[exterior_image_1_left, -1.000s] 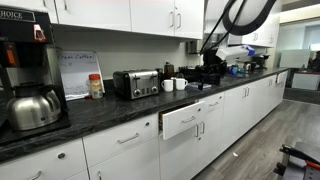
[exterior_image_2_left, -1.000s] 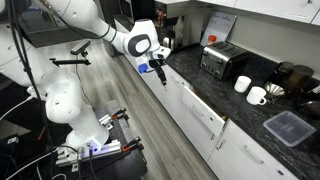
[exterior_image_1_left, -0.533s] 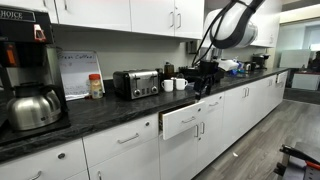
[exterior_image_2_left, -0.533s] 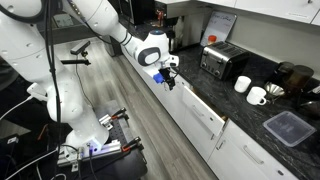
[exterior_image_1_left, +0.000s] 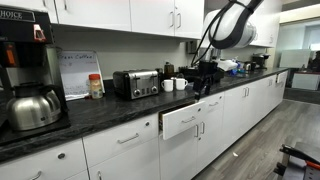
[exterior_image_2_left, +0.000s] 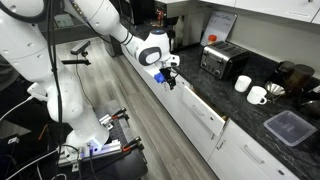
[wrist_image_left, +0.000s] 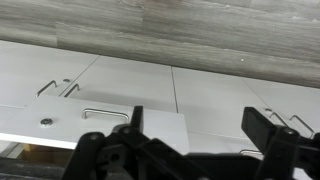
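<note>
The drawer (exterior_image_1_left: 185, 120) stands partly pulled out under the front edge of the counter (exterior_image_1_left: 100, 112), just right of the toaster (exterior_image_1_left: 136, 83). The gripper (exterior_image_2_left: 170, 82) hangs in front of the white cabinets (exterior_image_2_left: 215, 140), clear of the drawer. Its fingers (wrist_image_left: 135, 122) are spread apart and empty. Judging by this, no contact is made yet, and the drawer is neither fully out nor closed.

The toaster (exterior_image_1_left: 136, 83) sits on the dark counter (exterior_image_1_left: 110, 112). Two white cups (exterior_image_1_left: 174, 84) stand just beside it on one side, a small jar (exterior_image_1_left: 96, 86) on the other
</note>
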